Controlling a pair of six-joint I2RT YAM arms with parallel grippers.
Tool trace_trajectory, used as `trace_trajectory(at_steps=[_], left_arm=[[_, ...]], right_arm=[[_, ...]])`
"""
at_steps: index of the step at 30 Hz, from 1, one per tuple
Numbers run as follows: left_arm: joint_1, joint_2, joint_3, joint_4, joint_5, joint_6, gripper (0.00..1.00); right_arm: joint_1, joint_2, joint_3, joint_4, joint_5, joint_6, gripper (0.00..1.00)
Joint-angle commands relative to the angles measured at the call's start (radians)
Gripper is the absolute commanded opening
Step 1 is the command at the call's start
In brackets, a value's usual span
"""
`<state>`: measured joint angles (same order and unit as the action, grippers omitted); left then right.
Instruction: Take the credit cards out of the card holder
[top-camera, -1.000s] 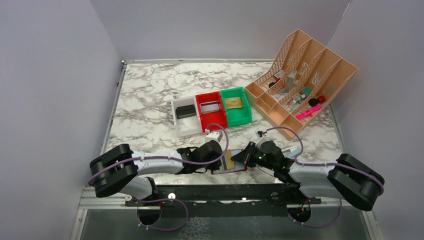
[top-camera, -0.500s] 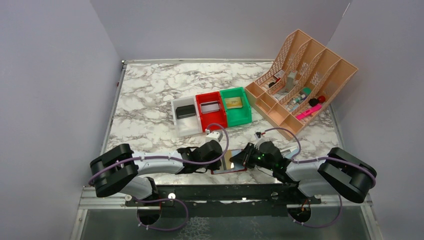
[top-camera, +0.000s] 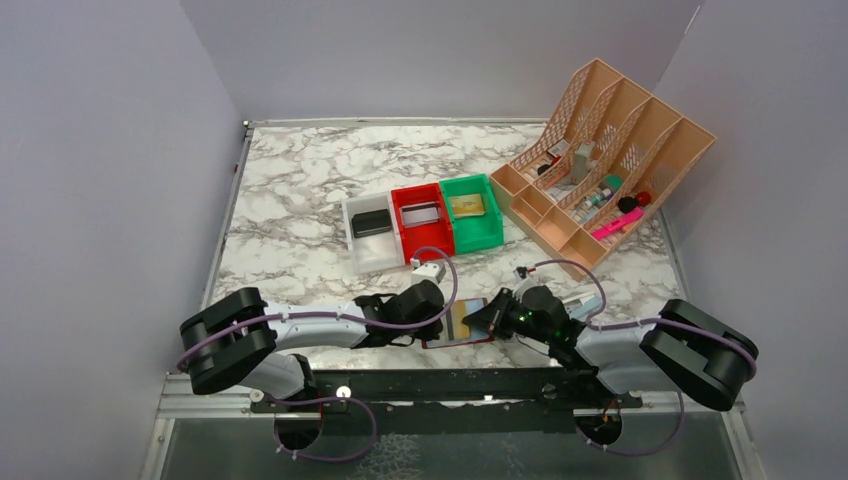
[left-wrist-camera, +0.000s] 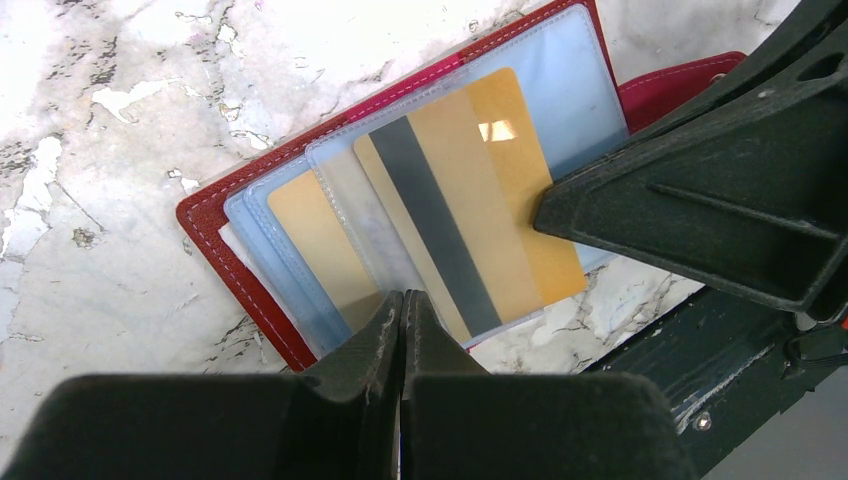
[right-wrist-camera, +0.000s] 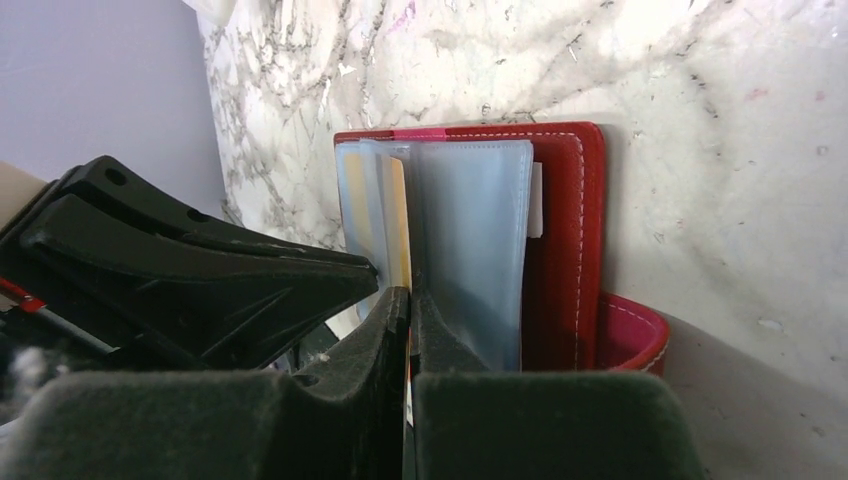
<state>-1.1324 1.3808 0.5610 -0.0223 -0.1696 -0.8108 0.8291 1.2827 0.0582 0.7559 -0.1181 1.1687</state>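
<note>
The dark-red card holder (left-wrist-camera: 215, 215) lies open near the table's front edge, its light-blue pockets (right-wrist-camera: 475, 230) fanned up. A gold credit card (left-wrist-camera: 470, 200) with a dark stripe sticks halfway out of a pocket. A second gold card (left-wrist-camera: 310, 245) sits deeper in another pocket. My right gripper (right-wrist-camera: 409, 295) is shut on the edge of the protruding gold card (right-wrist-camera: 401, 215). My left gripper (left-wrist-camera: 402, 298) is shut, its tips resting on the holder's clear pockets. From above, both grippers meet over the holder (top-camera: 462, 325).
A white bin (top-camera: 372, 240) holds a black card, a red bin (top-camera: 421, 232) a grey card, and a green bin (top-camera: 470, 228) a gold card, mid-table. A peach organizer (top-camera: 600, 160) stands at the back right. A black frame rail (top-camera: 450, 385) runs just below the holder.
The right gripper's jaws have closed on the gold card's edge, and the right arm shifted slightly left. The left arm stays in place on the holder.
</note>
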Motion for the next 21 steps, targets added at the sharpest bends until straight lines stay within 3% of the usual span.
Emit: trace_trajectory(at_steps=[1,9,21], left_arm=[[-0.003,0.021,-0.042,-0.110,-0.031,0.012,0.01],[-0.004,0.023,-0.047,-0.100,-0.027,0.011,0.01],[-0.008,0.030,-0.047,-0.099,-0.021,0.007,0.01]], right_arm=[[-0.005,-0.066,-0.021,-0.079,0.083,0.016,0.06],[-0.005,-0.124,-0.034,-0.114,0.097,0.014,0.13],[-0.005,-0.012,-0.026,-0.005,0.047,0.022,0.30]])
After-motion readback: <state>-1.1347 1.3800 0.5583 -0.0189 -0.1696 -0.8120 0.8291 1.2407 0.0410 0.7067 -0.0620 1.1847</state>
